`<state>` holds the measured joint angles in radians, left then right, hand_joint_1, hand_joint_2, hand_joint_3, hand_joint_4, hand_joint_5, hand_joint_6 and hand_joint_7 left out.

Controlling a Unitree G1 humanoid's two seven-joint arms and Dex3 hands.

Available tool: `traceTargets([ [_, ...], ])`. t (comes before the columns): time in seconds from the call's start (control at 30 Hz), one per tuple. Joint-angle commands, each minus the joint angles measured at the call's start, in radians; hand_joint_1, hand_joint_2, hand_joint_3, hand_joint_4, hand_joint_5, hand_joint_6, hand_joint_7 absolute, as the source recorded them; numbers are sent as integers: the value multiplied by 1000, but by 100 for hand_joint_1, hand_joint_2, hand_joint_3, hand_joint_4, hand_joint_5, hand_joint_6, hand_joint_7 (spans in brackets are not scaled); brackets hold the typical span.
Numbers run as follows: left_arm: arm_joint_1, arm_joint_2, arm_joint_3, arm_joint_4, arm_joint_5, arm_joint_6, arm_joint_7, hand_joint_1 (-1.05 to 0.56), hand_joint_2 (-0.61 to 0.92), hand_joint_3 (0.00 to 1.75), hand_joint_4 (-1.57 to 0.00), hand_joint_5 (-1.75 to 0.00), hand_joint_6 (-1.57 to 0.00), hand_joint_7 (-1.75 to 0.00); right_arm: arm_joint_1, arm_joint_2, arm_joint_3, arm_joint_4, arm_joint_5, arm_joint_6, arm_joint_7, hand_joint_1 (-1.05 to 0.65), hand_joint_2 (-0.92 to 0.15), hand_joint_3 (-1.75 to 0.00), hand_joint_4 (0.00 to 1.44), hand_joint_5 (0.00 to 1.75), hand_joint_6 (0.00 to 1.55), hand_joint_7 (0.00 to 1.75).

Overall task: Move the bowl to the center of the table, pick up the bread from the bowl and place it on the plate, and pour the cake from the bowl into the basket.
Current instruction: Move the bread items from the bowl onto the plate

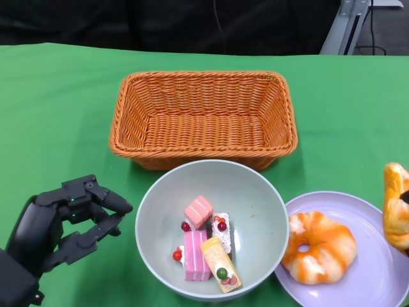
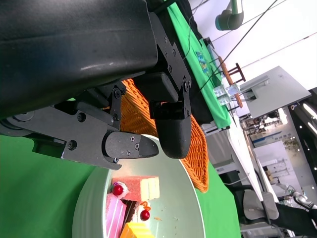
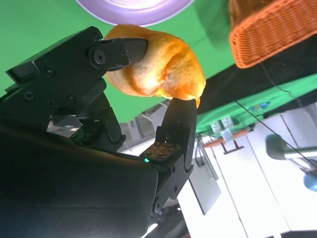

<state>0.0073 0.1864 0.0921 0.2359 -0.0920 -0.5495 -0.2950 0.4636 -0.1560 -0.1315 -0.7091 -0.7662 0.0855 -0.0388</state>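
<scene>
Right robot hand (image 3: 148,94) pinches soft, light bread (image 3: 156,64) just above the plate (image 1: 377,281); gentle squeeze looks best. Left robot hand (image 1: 64,224) hovers empty, fingers nearly closed, beside the bowl (image 1: 255,192).

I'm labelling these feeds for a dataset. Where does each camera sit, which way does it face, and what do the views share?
Head view: high on the robot, looking down at the basket, bowl and plate; left hand shows.
Right wrist view: behind the right hand, whose fingers hold bread; plate and basket beyond.
Left wrist view: behind the left hand, facing the bowl's cake pieces and basket.
Shared: all three show the basket.
</scene>
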Motion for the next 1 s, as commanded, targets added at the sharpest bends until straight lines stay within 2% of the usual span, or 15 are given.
traceTargets([
  [0.03, -9, 16, 10, 13, -6, -20, -3, -13, 92, 28, -77, -134, -81, -99, 4, -1, -7, 13, -2, -6, -12, -10, -68, -56, 81, 175, 75, 121],
  [0.17, -11, 16, 9, 16, -2, -22, 0, -13, 92, 28, -77, -134, -81, -99, 5, -1, 10, 29, 2, 1, 7, -9, -69, -54, 81, 175, 75, 120],
  [0.23, -13, 18, 10, 20, -1, -24, 0, -11, 92, 29, -77, -134, -81, -100, 7, -3, 42, 71, 7, 7, 29, -10, -78, -33, 80, 175, 80, 104],
  [0.3, -12, 19, 11, 16, -1, -19, 1, -10, 92, 29, -77, -134, -80, -99, 8, -13, 64, 101, 4, 26, 62, -11, -85, -23, 78, 175, 81, 100],
  [0.37, -10, 19, 11, 12, -2, -14, 2, -11, 92, 29, -77, -133, -80, -99, 7, -20, 73, 114, 2, 38, 83, -11, -88, -19, 78, 175, 81, 101],
  [0.47, -12, 21, 13, 16, 0, -25, 1, -10, 92, 29, -77, -134, -81, -98, 8, -40, 88, 172, 23, 0, 80, -7, -87, -15, 78, 175, 82, 103],
  [0.6, -10, 24, 13, 9, 1, -21, 0, -10, 92, 29, -77, -134, -81, -98, 4, -62, 110, 255, 24, -55, 43, -6, -90, -10, 79, 175, 77, 122],
  [0.7, -7, 24, 12, -1, -1, -11, 1, -10, 92, 30, -77, -134, -81, -99, -1, -59, 139, 288, 10, -39, 59, -7, -92, -10, 77, 175, 74, 121],
  [0.8, -5, 24, 12, -8, -6, 0, -1, -10, 92, 30, -77, -135, -81, -99, -8, -78, 160, 320, 0, -43, 65, -9, -92, -10, 73, 175, 74, 110],
  [0.87, -6, 23, 12, -5, -2, -7, 1, -10, 92, 30, -77, -135, -81, -99, -18, -94, 176, 349, -14, -55, 54, -10, -92, -8, 70, 175, 83, 87],
  [0.9, -7, 23, 12, -3, 0, -12, 2, -10, 92, 29, -77, -135, -81, -99, -22, -98, 181, 359, -18, -56, 49, -11, -92, -7, 70, 173, 91, 70],
  [1.0, -7, 24, 12, -4, 0, -9, 1, -10, 92, 29, -77, -135, -81, -99, -43, -112, 208, 399, -45, -36, 55, -12, -92, -7, 71, 167, 101, 39],
])
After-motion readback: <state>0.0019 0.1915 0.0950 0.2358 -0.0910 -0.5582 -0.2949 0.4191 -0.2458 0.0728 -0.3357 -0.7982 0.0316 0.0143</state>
